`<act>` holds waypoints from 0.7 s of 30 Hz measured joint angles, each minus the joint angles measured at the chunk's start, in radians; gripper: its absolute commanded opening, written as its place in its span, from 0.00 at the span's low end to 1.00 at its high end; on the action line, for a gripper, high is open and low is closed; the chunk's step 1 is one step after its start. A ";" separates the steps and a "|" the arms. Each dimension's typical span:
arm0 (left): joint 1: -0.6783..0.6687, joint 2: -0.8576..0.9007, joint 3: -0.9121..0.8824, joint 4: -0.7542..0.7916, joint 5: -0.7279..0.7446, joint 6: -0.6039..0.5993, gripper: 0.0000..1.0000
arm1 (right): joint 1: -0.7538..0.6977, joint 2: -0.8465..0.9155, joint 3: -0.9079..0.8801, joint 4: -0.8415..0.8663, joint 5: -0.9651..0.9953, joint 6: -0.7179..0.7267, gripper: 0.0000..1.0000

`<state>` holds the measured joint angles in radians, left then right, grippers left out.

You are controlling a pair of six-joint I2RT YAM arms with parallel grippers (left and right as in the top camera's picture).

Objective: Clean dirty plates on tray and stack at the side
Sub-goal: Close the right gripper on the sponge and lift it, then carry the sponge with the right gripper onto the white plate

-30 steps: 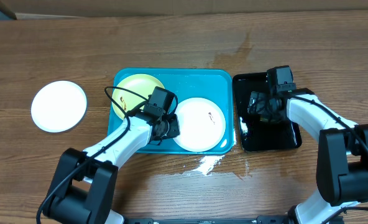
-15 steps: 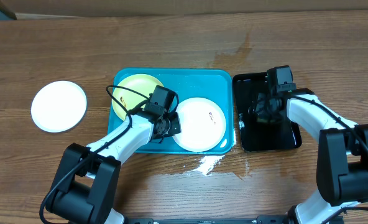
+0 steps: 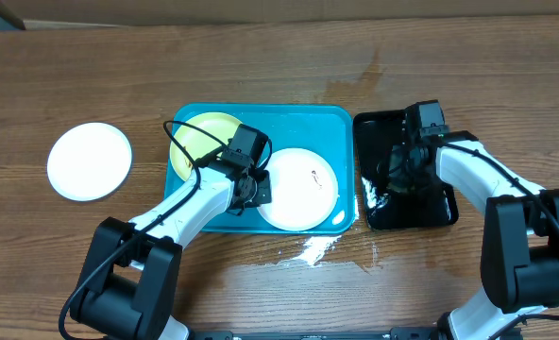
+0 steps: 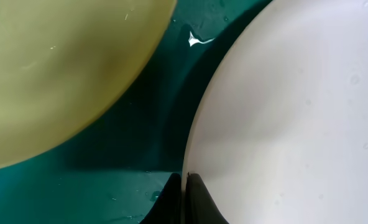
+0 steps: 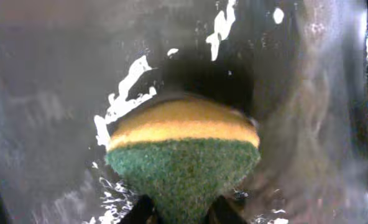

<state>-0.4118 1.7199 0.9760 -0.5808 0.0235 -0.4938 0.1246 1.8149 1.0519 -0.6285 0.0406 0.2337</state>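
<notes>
In the turquoise-blue rectangular plastic tray (image 3: 342,117), your left gripper (image 4: 185,186) pinches the rim of the round white plate (image 3: 308,200) while your right gripper (image 3: 402,178) squeezes a yellow-and-green sponge (image 5: 184,152) over the glossy black tray (image 3: 436,215); next, likely carry it across and scrub.

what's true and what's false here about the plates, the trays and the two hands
1. The left hand pinches the rim of the white plate in the turquoise tray. True.
2. The right hand grips a folded cloth. False: it grips a yellow-and-green sponge.
3. The yellow-green plate lies in the turquoise tray. True.
4. All three plates are in that tray. False: a second white plate lies on the table, left of it.
5. The right hand is over the turquoise tray. False: it is over the black tray.
</notes>
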 measured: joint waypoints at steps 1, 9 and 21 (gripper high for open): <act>0.000 0.000 0.002 -0.006 -0.007 0.003 0.04 | 0.000 0.000 0.009 -0.016 -0.003 0.002 0.11; 0.000 0.000 0.052 -0.067 -0.066 0.035 0.04 | 0.000 -0.014 0.133 -0.163 -0.011 0.002 0.04; 0.000 0.000 0.104 -0.132 -0.133 0.087 0.04 | 0.000 -0.068 0.173 -0.270 -0.011 0.024 0.04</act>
<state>-0.4118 1.7199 1.0798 -0.7132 -0.1093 -0.4072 0.1242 1.7470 1.2247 -0.8982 0.0296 0.2573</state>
